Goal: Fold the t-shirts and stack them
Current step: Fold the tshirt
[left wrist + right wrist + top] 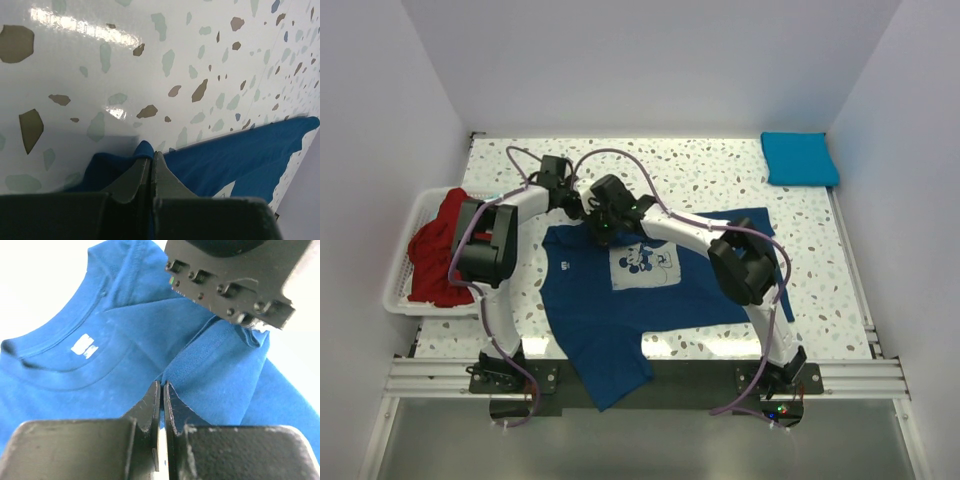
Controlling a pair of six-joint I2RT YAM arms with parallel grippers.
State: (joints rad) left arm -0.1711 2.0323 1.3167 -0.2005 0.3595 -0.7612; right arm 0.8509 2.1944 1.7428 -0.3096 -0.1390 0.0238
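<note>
I count one blue printed tee (610,310) centre frame, one turquoise tee (798,158) upper right, one red tee (432,255) at left, three in all, plus one basket (398,275).

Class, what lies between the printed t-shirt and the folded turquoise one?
Only bare speckled table separates the printed t-shirt from the folded turquoise t-shirt; the top view shows it.

In the top view, the left arm (485,245) and the right arm (690,232) cover part of the far shoulder and sleeve of the navy t-shirt (620,310). Finger contact with the cloth cannot be seen there. The right arm also overlaps the top of the pale print (645,268), whose figure is Mickey Mouse. The left arm masks part of the red t-shirt (435,255) in the white basket (405,300).

In the left wrist view, the left gripper (150,162) hides the cloth pinched between its fingers, and the shirt runs off the bottom and right edges.

In the right wrist view, the collar label (83,345) is unreadable, and the top edge cuts off the left gripper's housing.
</note>
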